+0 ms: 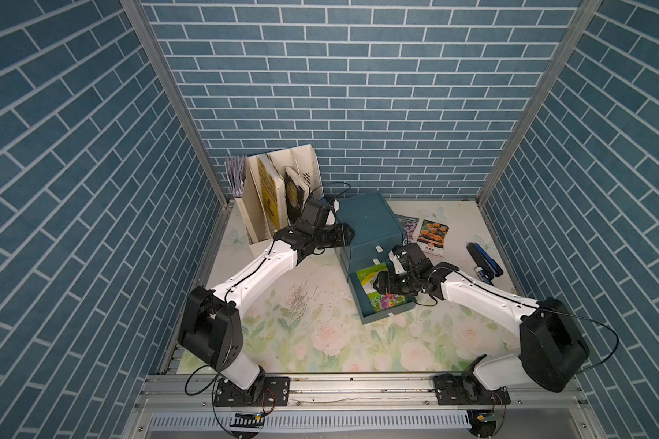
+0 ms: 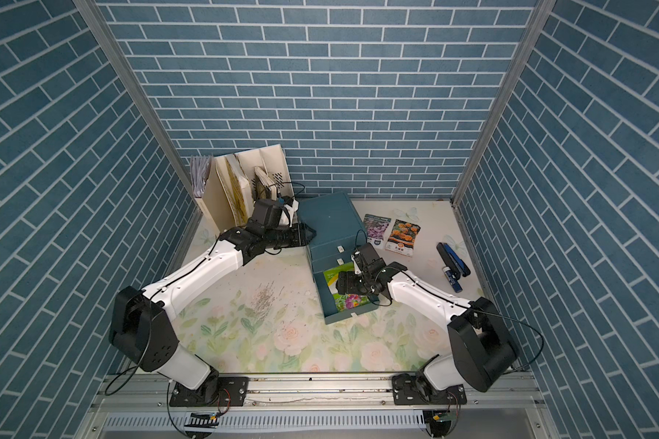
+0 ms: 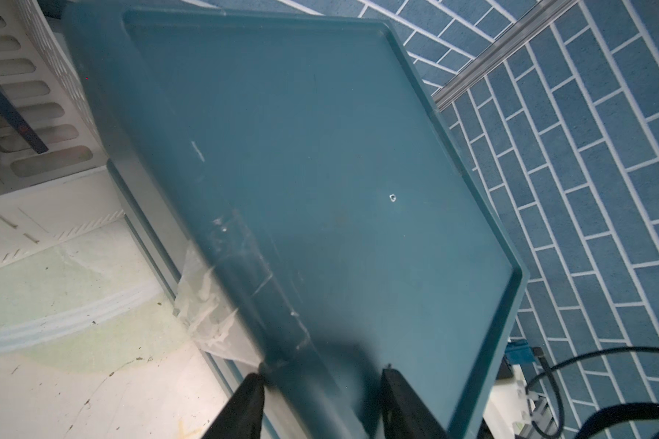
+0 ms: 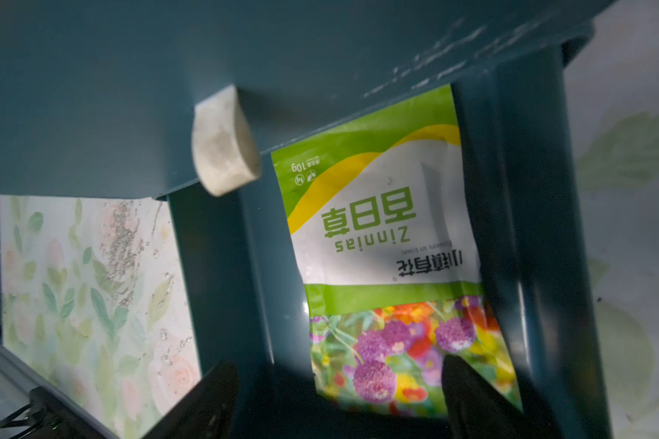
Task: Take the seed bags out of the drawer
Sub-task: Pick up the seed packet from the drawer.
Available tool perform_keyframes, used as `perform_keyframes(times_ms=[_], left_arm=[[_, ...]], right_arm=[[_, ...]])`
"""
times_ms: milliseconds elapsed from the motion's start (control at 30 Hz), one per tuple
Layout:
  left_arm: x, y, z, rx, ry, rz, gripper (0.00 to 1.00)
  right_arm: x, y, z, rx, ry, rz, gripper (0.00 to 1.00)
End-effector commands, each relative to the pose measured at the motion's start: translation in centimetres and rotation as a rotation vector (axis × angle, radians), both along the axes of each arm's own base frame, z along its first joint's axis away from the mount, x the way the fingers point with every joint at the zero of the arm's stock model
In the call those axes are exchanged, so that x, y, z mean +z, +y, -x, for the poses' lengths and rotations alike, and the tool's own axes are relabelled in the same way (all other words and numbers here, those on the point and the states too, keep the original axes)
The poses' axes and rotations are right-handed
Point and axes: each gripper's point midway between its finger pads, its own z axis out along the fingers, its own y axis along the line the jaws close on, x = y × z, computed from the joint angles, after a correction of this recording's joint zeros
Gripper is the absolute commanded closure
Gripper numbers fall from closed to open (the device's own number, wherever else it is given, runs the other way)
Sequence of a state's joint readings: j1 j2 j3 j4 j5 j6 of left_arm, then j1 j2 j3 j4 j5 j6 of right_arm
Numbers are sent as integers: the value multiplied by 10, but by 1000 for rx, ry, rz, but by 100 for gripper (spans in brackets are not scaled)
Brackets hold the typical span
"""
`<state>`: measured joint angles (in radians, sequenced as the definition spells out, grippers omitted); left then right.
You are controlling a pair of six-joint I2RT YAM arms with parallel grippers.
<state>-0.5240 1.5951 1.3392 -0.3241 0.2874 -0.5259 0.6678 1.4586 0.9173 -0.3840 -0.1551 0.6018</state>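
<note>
Glossy green seed bag point(image 4: 377, 228) lies flat in open drawer point(image 1: 387, 314), against one side wall. Likely light, limp, slippery; best pinched at the free flowered end. Right hand point(image 4: 335, 376) over it, jaws apart. Left hand point(image 3: 320, 391) clamped on cabinet point(image 3: 320, 171) edge.

The cabinet point(image 1: 370, 224) stands toward the back of the table point(image 1: 320, 342), its bottom drawer point(image 1: 388, 317) pulled out toward me. One seed bag point(image 4: 377, 235) lies in that drawer, under my right gripper point(image 4: 337, 370). The second seed bag point(image 2: 376, 228) and third seed bag point(image 2: 403, 235) lie side by side on the table just right of the cabinet, the second nearer it. A stapler point(image 1: 484, 260) lies further right. The book rack point(image 1: 278, 190) stands behind and left of the cabinet. My left gripper point(image 3: 320, 374) straddles the cabinet's left top edge.
</note>
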Motion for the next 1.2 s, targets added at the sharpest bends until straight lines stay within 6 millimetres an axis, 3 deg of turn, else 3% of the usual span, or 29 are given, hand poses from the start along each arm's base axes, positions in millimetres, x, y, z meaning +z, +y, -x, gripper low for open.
perform_keyframes(times_ms=[0, 400, 700, 1167], left_arm=[[-60, 9, 16, -19, 162, -126, 47], [-60, 10, 17, -17, 165, -127, 48], [-59, 10, 18, -24, 166, -132, 48], [-59, 10, 18, -28, 164, -135, 48]], right_arm=[[-2, -5, -11, 24, -37, 76, 12], [-27, -24, -16, 7, -46, 199, 11], [-45, -24, -13, 9, -26, 209, 11], [-64, -2, -10, 69, 34, 168, 11]])
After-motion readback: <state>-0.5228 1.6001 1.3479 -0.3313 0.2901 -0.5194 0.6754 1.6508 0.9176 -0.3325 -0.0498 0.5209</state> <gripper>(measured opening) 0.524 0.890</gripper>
